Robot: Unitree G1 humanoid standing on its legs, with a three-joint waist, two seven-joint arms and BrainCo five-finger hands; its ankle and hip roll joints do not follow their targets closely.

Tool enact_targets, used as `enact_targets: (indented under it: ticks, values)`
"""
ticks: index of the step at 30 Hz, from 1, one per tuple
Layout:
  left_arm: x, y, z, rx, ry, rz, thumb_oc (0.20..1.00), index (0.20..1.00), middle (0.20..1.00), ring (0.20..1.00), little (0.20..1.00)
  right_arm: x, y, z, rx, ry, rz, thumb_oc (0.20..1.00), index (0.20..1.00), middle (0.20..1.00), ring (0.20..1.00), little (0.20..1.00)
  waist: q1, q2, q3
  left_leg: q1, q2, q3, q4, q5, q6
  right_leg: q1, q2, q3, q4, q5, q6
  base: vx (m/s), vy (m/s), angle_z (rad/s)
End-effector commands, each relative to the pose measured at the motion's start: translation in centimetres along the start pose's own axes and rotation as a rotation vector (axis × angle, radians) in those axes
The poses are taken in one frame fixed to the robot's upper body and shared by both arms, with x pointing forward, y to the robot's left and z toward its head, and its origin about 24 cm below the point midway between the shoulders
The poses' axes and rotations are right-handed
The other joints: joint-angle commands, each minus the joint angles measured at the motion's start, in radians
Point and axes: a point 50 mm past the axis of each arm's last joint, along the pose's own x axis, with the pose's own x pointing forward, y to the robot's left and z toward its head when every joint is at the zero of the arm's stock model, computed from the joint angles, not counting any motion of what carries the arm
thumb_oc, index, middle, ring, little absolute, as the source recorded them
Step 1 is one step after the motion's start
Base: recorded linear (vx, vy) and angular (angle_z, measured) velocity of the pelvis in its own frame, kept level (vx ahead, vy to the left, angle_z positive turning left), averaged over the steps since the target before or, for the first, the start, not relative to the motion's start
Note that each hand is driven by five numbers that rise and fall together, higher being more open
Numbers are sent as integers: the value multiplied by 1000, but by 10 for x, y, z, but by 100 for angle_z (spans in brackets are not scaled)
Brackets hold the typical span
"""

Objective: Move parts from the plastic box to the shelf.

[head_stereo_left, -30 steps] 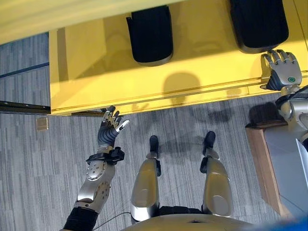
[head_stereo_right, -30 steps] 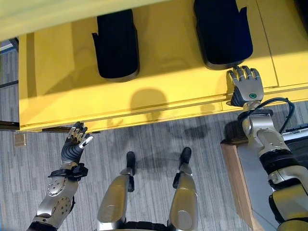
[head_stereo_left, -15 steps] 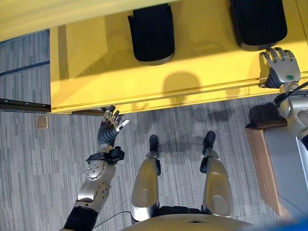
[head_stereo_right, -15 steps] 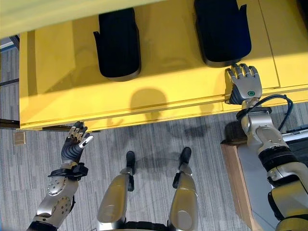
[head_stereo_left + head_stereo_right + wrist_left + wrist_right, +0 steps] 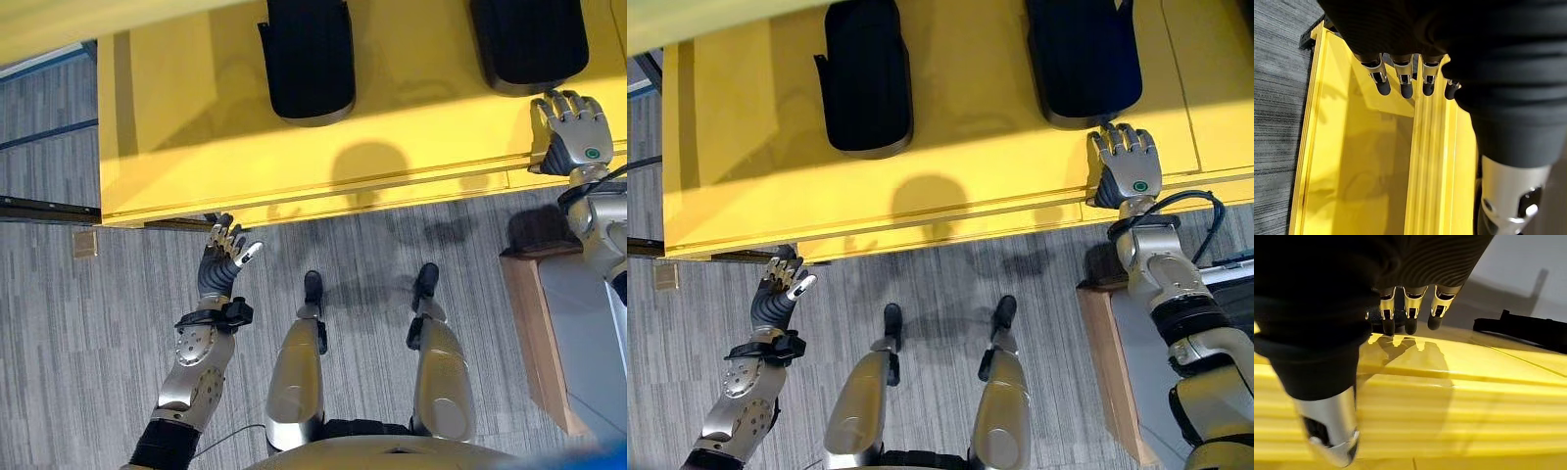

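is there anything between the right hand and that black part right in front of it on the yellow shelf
Nothing visible stands between them. The right hand lies open over the yellow shelf, its fingertips right at the near edge of the black part; whether they touch is unclear. A second black part sits well to the left.

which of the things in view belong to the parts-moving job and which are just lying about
Part of the job:
- yellow shelf
- two black parts on it, left black part and right black part
- right hand, open, over the shelf's front edge
- left hand, open, just below that edge

Just lying about:
- wooden-edged platform
- small floor plate
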Motion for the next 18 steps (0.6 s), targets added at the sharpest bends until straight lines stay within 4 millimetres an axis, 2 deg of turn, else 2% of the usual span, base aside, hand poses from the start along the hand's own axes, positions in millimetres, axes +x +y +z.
enact_targets:
  ticks: [1, 3, 5, 6, 14, 18]
  values:
    - [-5, 13, 16, 48, -60, 12, 1000, 1000, 1000, 1000, 1000, -6, 16, 32, 78, -116, 70, 1000, 1000, 1000, 1000, 1000, 27, -43, -17, -27, -19, -21, 27, 7, 17, 51, -71, -18, 147, -150, 62, 0, 0, 0]
    - [-6, 16, 18, 54, -63, 29, 1000, 1000, 1000, 1000, 1000, -30, 24, 29, 158, -100, 95, 1000, 1000, 1000, 1000, 1000, 11, -46, -26, -13, -13, -23, 25, 6, 14, 60, -67, -18, 146, -154, 63, -10, -15, 0]
    - [-6, 19, 17, 60, -59, 46, 1000, 1000, 1000, 1000, 1000, -46, 28, 25, 229, -68, 97, 1000, 1000, 1000, 1000, 1000, 1, -52, -33, 1, -6, -22, 23, 6, 13, 70, -61, -16, 145, -157, 63, -12, -42, 1]
    - [-8, 24, 14, 70, -42, 69, 1000, 1000, 1000, 1000, 1000, -62, 24, 20, 302, -47, 79, 1000, 1000, 1000, 1000, 1000, -11, -60, -48, 19, 5, -20, 13, 10, 10, 83, -53, -15, 142, -160, 62, -4, -42, -7]
    - [-11, 28, 11, 76, -23, 89, 1000, 1000, 1000, 1000, 1000, -86, 20, 14, 401, -1, 70, 1000, 1000, 1000, 1000, 1000, -34, -66, -80, 65, 28, -17, -26, 27, 4, 112, -35, -10, 121, -164, 61, 10, -29, -9]
    - [-16, 34, 5, 78, 13, 122, 1000, 1000, 1000, 1000, 1000, -108, 9, 25, 649, 9, 28, 1000, 1000, 1000, 1000, 1000, -73, -62, -133, 137, 60, 10, -95, 65, -7, 156, 6, 0, 74, -163, 58, 53, -70, -14]
